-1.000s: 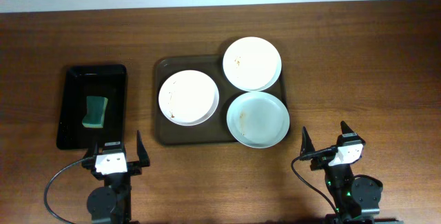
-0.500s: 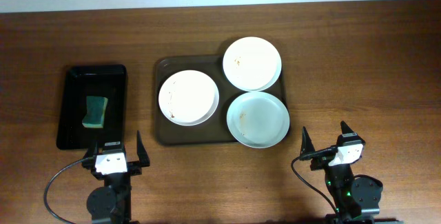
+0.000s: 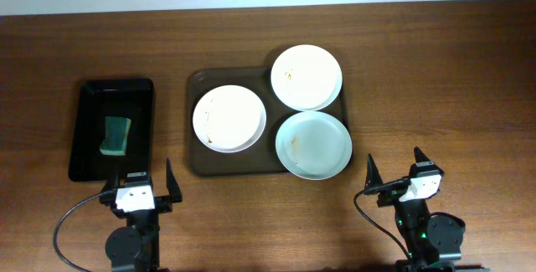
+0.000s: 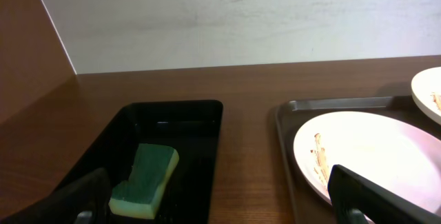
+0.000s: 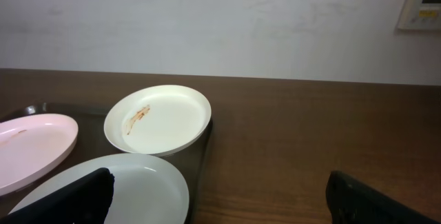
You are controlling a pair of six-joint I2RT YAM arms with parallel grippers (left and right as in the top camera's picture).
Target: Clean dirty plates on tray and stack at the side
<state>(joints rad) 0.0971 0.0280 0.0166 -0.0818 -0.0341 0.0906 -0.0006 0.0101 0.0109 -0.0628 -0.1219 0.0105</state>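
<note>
The left gripper point(image 3: 139, 185) has its fingers spread wide and holds nothing. The right gripper point(image 3: 395, 165) is wide apart and empty too. The big dark brown tray point(image 3: 230, 161) lies ahead, between both grippers. Three round white plates point(image 3: 229, 118) with thin brown smears sit on it. A shiny black tray point(image 3: 84, 138) holding a green sponge point(image 3: 117, 135) lies ahead of the left fingers.

Even, soft light; sharp focus.
</note>
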